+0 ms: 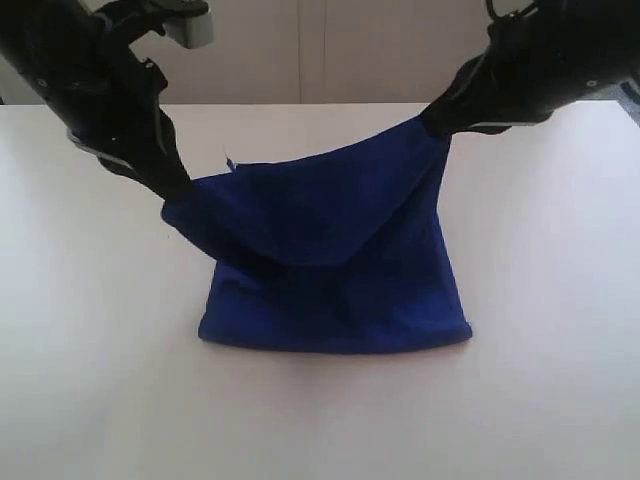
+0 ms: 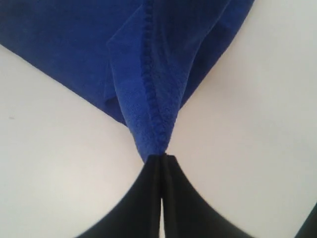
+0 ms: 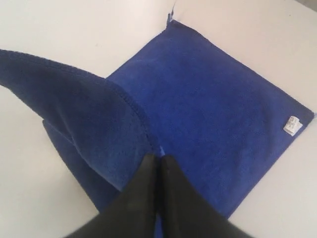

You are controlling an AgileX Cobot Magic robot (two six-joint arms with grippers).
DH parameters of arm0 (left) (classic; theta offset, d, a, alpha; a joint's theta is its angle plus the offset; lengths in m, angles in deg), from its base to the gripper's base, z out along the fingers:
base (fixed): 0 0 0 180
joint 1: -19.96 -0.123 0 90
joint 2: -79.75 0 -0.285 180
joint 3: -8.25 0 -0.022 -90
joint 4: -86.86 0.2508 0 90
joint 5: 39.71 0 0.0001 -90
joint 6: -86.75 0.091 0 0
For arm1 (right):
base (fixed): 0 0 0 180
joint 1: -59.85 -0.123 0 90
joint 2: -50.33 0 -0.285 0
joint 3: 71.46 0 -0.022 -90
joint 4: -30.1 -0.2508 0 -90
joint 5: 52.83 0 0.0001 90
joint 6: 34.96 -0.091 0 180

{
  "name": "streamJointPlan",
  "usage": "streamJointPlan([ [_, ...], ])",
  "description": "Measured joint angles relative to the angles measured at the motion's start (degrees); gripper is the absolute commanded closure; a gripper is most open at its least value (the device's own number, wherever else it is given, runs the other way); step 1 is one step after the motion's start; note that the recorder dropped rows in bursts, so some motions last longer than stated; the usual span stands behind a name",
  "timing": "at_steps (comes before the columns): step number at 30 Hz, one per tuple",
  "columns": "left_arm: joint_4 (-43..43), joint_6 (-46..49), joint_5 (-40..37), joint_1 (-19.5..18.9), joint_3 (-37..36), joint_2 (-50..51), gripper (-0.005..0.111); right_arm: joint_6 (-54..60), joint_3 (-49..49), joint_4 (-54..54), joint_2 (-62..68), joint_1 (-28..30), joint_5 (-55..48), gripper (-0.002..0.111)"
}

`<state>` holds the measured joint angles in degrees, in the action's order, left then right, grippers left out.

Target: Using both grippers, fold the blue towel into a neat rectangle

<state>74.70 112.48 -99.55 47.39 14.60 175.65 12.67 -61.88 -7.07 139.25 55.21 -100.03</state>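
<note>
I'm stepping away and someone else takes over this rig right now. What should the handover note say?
Left pincer: shut on one corner of the blue towel, raised off the table.
Right pincer: shut on another corner, also raised.
Towel: the edge between the gripped corners sags in the air. The rest lies flat on the table, with the white tag on the flat part.
Done: both corners gripped and lifted.
Left: carry the lifted edge across onto the flat part, align the edges, release. It probably needs another fold to make a neat rectangle.
</note>
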Motion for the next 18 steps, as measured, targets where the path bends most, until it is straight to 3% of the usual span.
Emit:
streamJointPlan([
  [11, 3.1, -5.1, -3.7, 6.7, -6.2, -9.9, 0.107, -0.9, 6.5, 0.0, -14.5, 0.0, -6.4, 0.108],
  [18, 3.6, -6.2, -4.7, 8.3, -7.7, -14.4, 0.107, -1.4, 10.7, 0.0, -23.1, 0.0, -10.5, 0.108],
])
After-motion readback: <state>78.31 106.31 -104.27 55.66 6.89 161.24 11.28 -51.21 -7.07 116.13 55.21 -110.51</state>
